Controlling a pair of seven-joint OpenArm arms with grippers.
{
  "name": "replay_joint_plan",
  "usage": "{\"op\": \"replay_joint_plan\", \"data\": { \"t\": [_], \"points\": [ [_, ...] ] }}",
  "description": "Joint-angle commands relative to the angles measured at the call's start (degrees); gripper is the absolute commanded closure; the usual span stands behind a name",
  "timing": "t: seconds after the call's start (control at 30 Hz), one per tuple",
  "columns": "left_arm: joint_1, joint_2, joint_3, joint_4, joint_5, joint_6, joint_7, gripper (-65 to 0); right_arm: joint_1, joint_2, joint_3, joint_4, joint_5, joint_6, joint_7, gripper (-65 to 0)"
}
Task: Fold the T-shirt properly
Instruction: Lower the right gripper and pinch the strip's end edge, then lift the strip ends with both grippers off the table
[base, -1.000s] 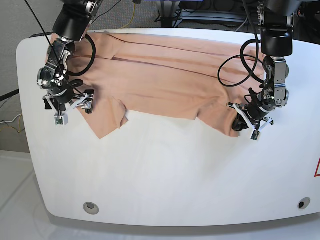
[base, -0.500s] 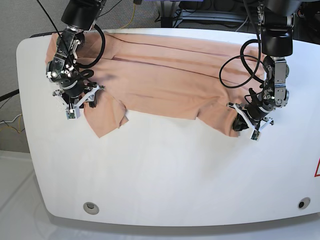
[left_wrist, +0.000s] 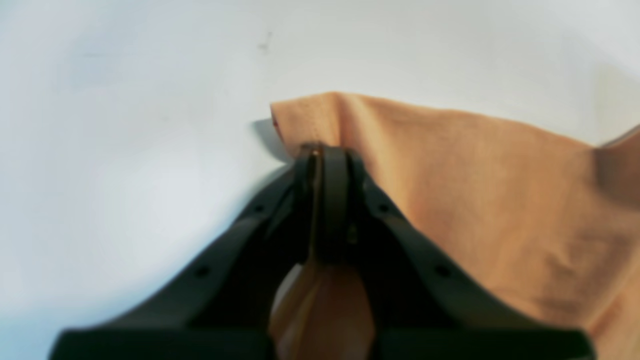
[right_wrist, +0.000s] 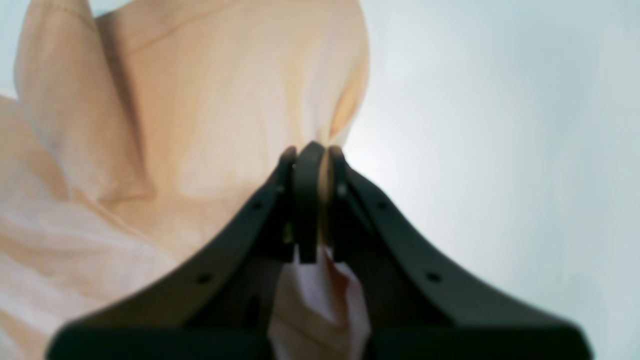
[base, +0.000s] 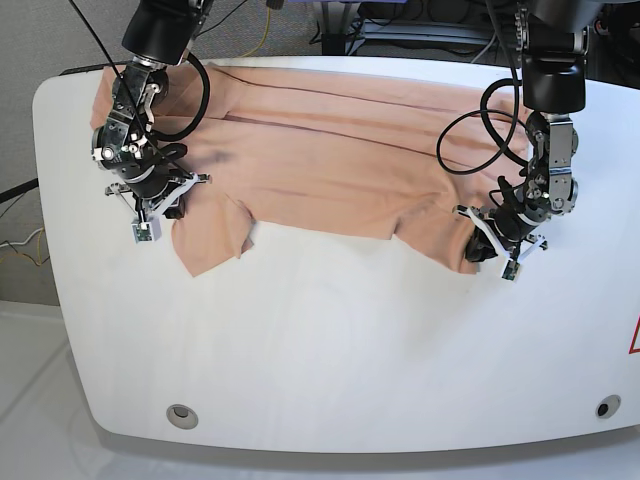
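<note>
Both hands clamped — left hand (left_wrist: 325, 155), right hand (right_wrist: 310, 152) — pinching T-shirt (base: 330, 150)

The right gripper (right_wrist: 314, 155) is clamped on a fold of the T-shirt (right_wrist: 200, 130). Cloth spreads left of it. Bare white table (right_wrist: 500, 150) lies to its right.

You have one white tabletop (base: 330, 350) with rounded corners. On it lies one peach T-shirt (base: 330, 150), spread across its far half; its near half shows bare white.
</note>
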Motion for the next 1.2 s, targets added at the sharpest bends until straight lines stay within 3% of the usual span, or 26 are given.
{"op": "replay_joint_plan", "data": {
  "t": [0.0,0.3,0.5,0.7,0.9,1.17],
  "points": [
    [0.22,-0.74,-0.04,0.41,1.12,0.31,2.15,-1.7,1.71,0.56,0.07,1.23,0.68,0.16,-0.65,0.0],
    [0.39,-0.74,-0.04,0.41,1.12,0.49,2.24,-1.7,1.09,0.21,0.07,5.18,0.68,0.16,-2.15,0.0],
    [0.75,-2.15,-0.04,2.08,1.29,0.66,4.52,-1.7,0.04,0.12,0.07,9.40,0.86,-0.01,-6.10,0.0],
    [2.86,-2.50,-0.04,6.30,1.29,3.65,5.84,-1.7,-0.23,-0.67,0.07,13.01,0.94,0.16,-9.27,0.0],
    [5.05,-3.99,0.05,10.52,1.47,4.09,7.51,-1.7,-2.42,-1.81,0.07,17.84,0.94,0.16,-9.71,0.0],
    [6.72,-3.73,0.05,15.18,8.68,4.09,9.10,-1.7,-4.01,-3.04,-0.81,19.33,0.86,0.16,-11.38,0.0]
  ]
}}
